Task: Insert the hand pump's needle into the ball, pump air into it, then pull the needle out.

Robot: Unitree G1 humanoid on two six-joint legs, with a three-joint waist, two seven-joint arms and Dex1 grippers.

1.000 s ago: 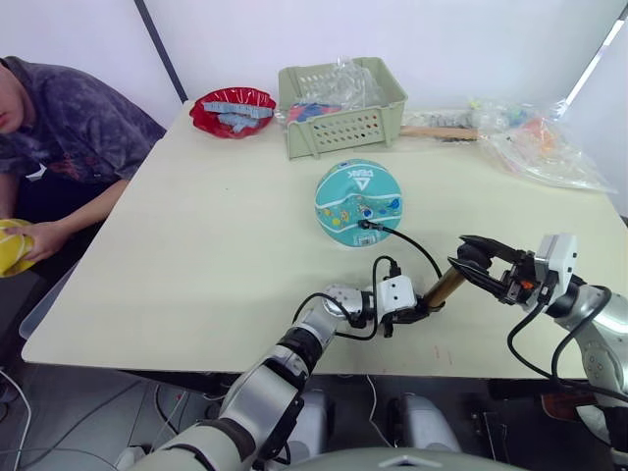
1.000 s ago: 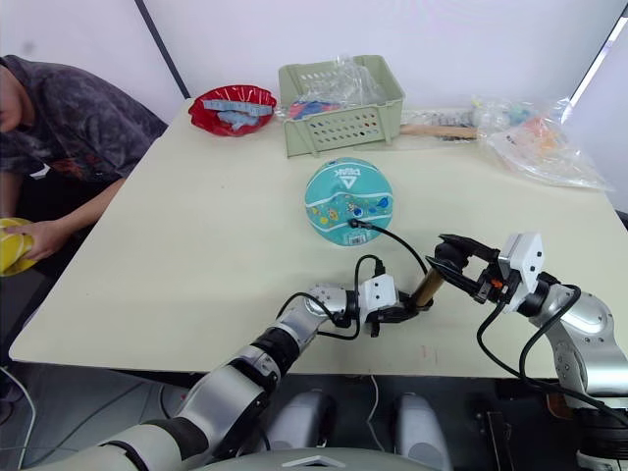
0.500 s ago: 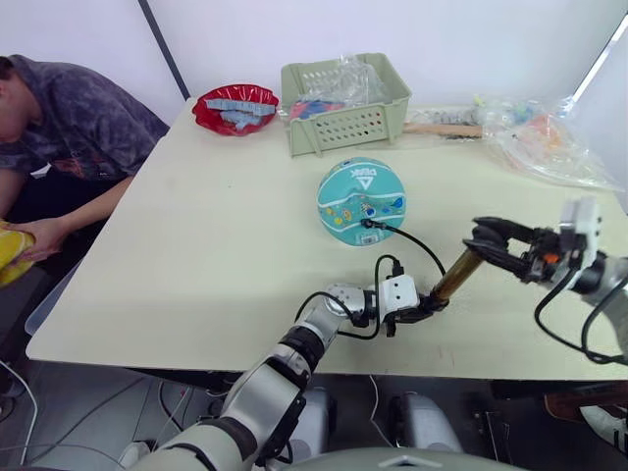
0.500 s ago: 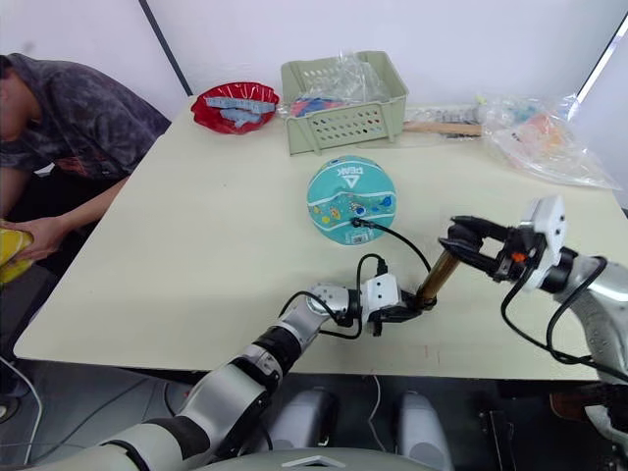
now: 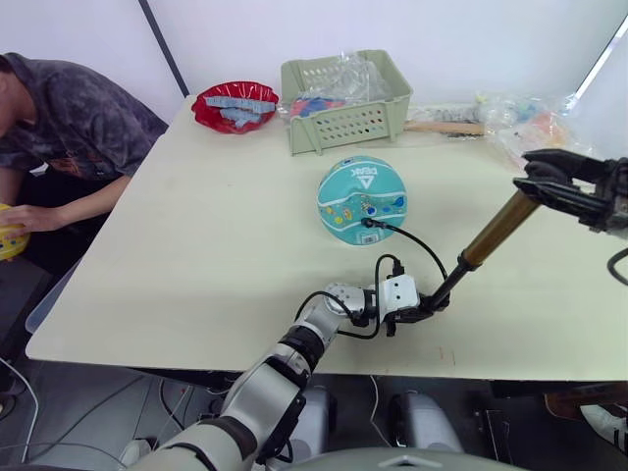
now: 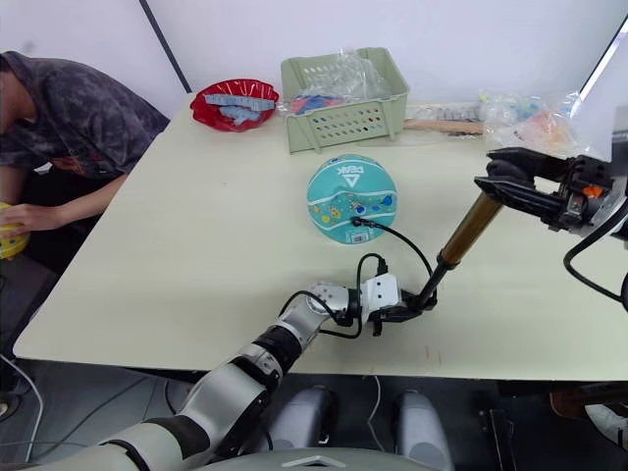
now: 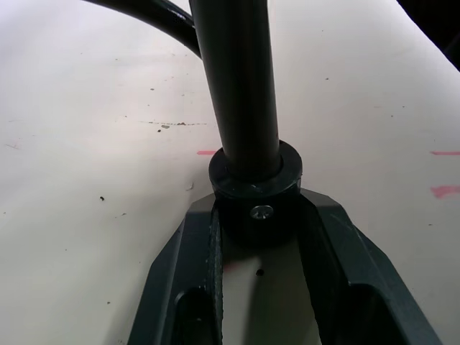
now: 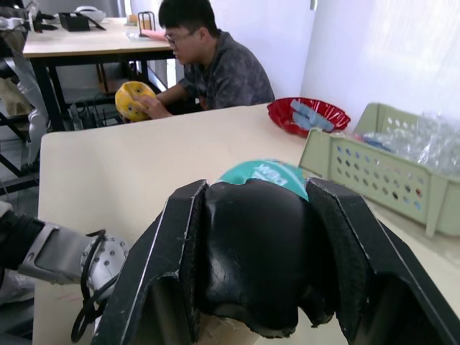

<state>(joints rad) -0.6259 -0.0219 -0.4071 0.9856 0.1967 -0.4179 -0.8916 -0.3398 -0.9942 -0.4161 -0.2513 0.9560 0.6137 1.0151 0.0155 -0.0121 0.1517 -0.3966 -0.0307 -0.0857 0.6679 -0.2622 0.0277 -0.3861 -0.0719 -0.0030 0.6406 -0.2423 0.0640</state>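
Person [image 5: 59, 108] sits off the desk's [image 5: 196, 245] left edge holding a small yellow ball [image 5: 8, 231]. Left tool [image 5: 420, 307] clenched on the hand pump's [image 5: 488, 238] lower black cap, pinned near the desk's front. Ball [image 5: 360, 200] sits mid-desk, hose [image 5: 412, 241] running into it; the needle itself is hidden. Right tool [image 5: 549, 186] clamped on the T-handle, pump extended, tilted up to the right. Pump looks light and rigid; ball likely rolls, hose floppy, so grip the ends only.
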